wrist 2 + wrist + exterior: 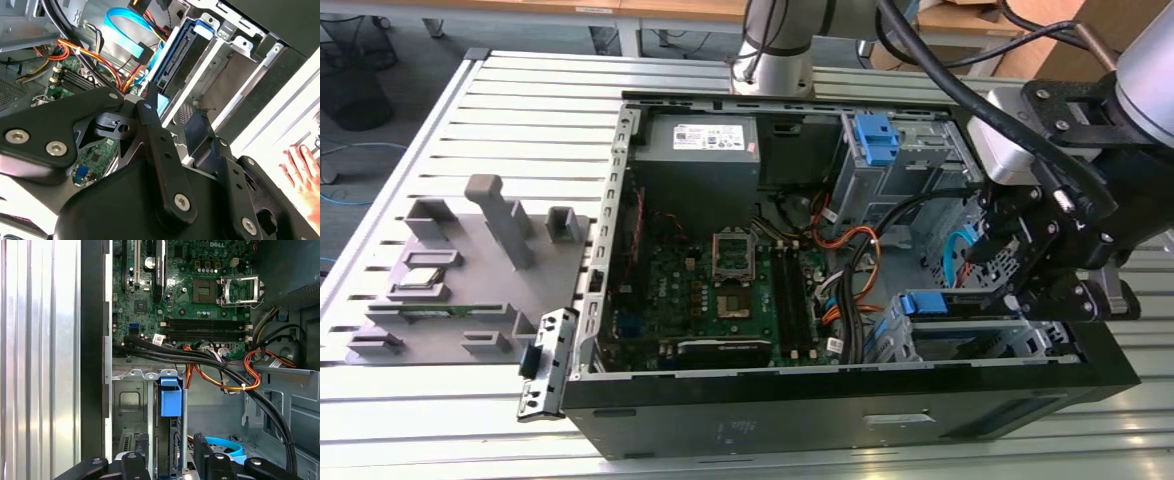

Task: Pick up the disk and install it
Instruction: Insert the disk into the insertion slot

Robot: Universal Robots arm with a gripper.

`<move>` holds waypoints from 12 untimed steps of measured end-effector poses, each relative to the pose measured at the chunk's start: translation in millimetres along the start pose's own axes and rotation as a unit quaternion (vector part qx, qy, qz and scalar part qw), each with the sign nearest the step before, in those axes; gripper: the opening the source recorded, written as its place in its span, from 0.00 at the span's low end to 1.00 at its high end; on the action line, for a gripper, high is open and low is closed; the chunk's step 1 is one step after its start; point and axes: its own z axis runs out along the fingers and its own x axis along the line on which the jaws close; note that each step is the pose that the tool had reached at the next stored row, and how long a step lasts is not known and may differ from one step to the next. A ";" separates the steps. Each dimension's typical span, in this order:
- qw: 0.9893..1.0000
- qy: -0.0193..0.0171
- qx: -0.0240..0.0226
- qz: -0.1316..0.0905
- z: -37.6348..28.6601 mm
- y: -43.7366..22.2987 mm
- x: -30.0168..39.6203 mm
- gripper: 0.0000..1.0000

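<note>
disk stands on edge in the drive cage, at the exterior view's right inside the open computer case. from that view's left: a grey fixture on the slatted desk, then the motherboard, then the cage with the hand over it. in the first wrist view the hand's fingers are spread open, one on each side of the disk.

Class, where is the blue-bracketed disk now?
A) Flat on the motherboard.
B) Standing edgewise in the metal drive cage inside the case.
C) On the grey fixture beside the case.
B: in the first wrist view the disk sits edgewise between the walls of the drive cage.
</note>
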 end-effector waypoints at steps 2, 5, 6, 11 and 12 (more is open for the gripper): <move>1.000 0.006 -0.001 0.000 2.0 0.0 -2.9 0.49; 1.000 0.016 -0.002 0.000 4.9 0.1 -6.2 0.49; 1.000 0.018 -0.002 0.000 5.8 0.1 -6.8 0.49; 1.000 0.018 -0.003 0.000 8.0 0.1 -6.9 0.49; 1.000 0.020 -0.003 0.000 9.4 0.1 -7.0 0.49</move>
